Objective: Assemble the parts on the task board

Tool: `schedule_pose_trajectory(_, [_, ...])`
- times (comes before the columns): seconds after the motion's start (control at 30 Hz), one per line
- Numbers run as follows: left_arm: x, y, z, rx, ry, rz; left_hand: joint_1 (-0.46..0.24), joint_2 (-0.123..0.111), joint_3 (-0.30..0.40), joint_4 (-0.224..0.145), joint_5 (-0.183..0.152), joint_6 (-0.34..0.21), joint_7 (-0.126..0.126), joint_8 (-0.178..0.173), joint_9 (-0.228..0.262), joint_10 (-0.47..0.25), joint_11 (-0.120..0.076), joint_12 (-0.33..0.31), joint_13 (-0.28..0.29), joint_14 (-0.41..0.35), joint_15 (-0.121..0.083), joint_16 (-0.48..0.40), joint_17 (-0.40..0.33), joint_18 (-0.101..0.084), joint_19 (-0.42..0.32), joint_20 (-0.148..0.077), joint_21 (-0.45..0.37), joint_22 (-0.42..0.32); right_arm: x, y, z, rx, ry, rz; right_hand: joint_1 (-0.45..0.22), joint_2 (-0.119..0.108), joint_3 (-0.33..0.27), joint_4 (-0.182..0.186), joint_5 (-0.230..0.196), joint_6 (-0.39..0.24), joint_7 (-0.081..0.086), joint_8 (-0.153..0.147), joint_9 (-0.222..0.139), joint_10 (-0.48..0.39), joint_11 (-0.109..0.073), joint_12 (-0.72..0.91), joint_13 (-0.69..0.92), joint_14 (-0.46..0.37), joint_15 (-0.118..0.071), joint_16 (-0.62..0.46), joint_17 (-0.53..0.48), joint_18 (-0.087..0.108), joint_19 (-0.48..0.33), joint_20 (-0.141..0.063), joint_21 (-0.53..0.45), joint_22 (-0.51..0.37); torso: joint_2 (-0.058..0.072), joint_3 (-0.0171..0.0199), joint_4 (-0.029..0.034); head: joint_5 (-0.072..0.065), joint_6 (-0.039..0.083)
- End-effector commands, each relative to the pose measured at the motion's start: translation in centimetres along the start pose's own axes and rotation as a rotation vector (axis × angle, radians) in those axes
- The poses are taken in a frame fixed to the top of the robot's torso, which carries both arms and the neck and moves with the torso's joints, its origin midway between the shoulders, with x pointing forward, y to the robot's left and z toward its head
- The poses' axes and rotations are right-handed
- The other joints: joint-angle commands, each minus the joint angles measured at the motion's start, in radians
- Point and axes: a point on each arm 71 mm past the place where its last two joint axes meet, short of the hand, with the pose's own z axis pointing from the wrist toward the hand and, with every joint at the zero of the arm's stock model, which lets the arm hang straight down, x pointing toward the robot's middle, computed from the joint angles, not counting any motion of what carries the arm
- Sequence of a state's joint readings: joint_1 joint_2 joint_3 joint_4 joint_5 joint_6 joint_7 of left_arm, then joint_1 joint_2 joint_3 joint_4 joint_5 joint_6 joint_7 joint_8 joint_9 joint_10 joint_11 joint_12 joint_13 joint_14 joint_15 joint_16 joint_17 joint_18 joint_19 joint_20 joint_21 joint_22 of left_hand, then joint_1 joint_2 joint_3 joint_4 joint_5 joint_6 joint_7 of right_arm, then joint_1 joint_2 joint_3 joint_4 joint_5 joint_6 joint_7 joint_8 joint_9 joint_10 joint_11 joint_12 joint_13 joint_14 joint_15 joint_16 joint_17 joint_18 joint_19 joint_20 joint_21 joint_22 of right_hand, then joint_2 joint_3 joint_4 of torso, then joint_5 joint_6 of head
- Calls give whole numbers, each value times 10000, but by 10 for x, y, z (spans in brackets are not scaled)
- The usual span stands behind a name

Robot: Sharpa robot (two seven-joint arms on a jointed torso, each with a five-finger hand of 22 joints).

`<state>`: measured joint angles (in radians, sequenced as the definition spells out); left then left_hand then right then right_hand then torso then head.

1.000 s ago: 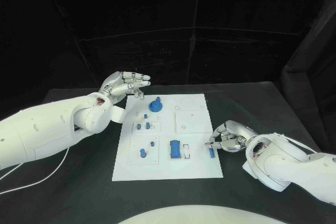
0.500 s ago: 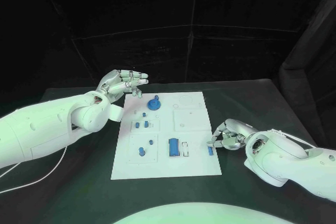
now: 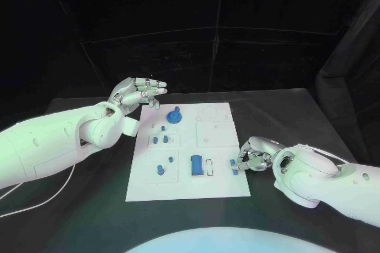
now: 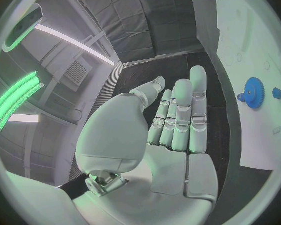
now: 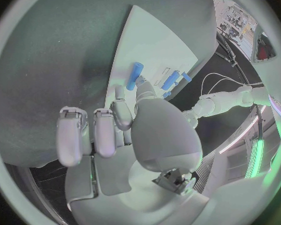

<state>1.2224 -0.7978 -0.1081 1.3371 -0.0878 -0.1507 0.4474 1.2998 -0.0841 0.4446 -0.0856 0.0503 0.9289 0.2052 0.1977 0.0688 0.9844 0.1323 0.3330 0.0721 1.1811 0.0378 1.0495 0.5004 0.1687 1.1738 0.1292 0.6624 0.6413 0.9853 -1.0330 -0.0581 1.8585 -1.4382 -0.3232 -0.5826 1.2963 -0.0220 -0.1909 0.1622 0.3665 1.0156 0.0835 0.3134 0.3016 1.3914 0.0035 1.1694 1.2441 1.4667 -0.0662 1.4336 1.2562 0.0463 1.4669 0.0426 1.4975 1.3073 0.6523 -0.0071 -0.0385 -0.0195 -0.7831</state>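
The white task board (image 3: 190, 188) lies in the middle of the black table. My right hand (image 3: 255, 154) sits at the board's right edge. Its thumb and a finger pinch a small blue peg (image 3: 235, 164), which the right wrist view shows at the fingertips as the peg (image 5: 134, 76), just over the board (image 5: 159, 40). My left hand (image 3: 141, 91) hovers off the board's far left corner. It holds nothing and its fingers are straight and close together, as the left hand (image 4: 175, 120) shows in the wrist view. A blue gear (image 3: 175, 119) stands on the board's far part.
A blue block (image 3: 195, 165) with a white piece (image 3: 210, 167) beside it sits near the board's front. Small blue parts (image 3: 162, 139) and another pair (image 3: 162, 169) occupy the left column. The gear (image 4: 253, 91) lies ahead of the left palm.
The right hand has drawn in a little at the board's right edge, and the blue peg has shifted slightly with it. The left hand stays raised in about the same place.
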Motion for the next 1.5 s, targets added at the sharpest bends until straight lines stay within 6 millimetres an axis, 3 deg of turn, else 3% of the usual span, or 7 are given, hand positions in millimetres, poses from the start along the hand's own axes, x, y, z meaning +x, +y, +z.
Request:
schedule_pose_trajectory(0.03, [0, -2, 0, 119, 36, -50, 101, 1, -20, -49, 47, -43, -4, 59, 3, -50, -29, 66, -5, -52, -1, 52, -16, 142, -11, 48, -37, -16, 2, 0, 0, 83, 263, -706, 49, -83, -57, 3, -85, 81, -21, 36, 17, -89, -12, -49, -5, 487, 2, -37, 0, -99, 248, 25, -70, 1055, 4, 1, -3, 10, -18])
schedule_pose_trajectory(0.57, [0, -1, 0, 80, 64, -66, 104, 6, -20, -54, 46, -43, -6, 73, 5, -51, -31, 83, -4, -54, -3, 59, -22, 142, -11, 47, -37, -16, 6, 11, 5, -128, 321, -1303, 190, -96, -148, -102, -313, 101, -33, 43, 106, -94, -22, -86, -15, 488, -6, -56, -6, -96, 238, 15, -86, 1040, 5, -3, -8, -10, -46])
schedule_pose_trajectory(0.87, [0, -1, 0, 63, 93, -81, 104, 6, -20, -54, 46, -43, -6, 73, 5, -51, -31, 83, -4, -54, -3, 59, -22, 142, -11, 47, -37, -16, 7, 17, 7, -260, 213, -1960, 588, -13, -114, -366, 10, 44, -25, -15, 179, -141, -27, -174, -51, 484, -16, -86, -30, -92, 225, 3, -107, 1020, -2, 0, 6, -15, -60])
schedule_pose_trajectory(1.13, [0, -1, 0, 42, 101, -84, 104, 6, -20, -54, 46, -43, -6, 73, 5, -51, -31, 83, -4, -54, -3, 59, -22, 142, -11, 47, -37, -16, 8, 21, 8, -359, 125, -2684, 1899, 471, 857, -1115, -378, 123, -33, -194, 168, -238, -74, -319, -94, 506, -59, -43, 116, -105, 248, -45, -90, 1079, -24, 1, 31, 8, -83])
schedule_pose_trajectory(1.27, [0, 0, 0, 31, 99, -82, 104, 6, -20, -54, 46, -43, -6, 73, 5, -51, -31, 83, -4, -54, -3, 59, -22, 142, -11, 47, -37, -16, 9, 21, 8, -270, 198, -2572, 1758, 511, 1098, -1055, -244, 174, -33, -300, 129, -227, -60, -347, -105, 508, -43, -42, 132, -108, 255, -33, -86, 1090, -41, 1, 18, 17, -60])
schedule_pose_trajectory(1.5, [0, 0, 0, 15, 110, -87, 104, 2, -23, -61, 46, -53, -5, 82, 4, -64, -30, 94, -6, -60, -2, 64, -31, 142, -12, 47, -38, -17, 10, 17, 7, 109, 474, -1217, 1039, 333, 1463, -618, 173, 268, -53, -503, 82, -124, -67, -279, -42, 527, -44, -15, 211, -117, 283, -32, -64, 1136, -69, 5, -1, 36, -46])
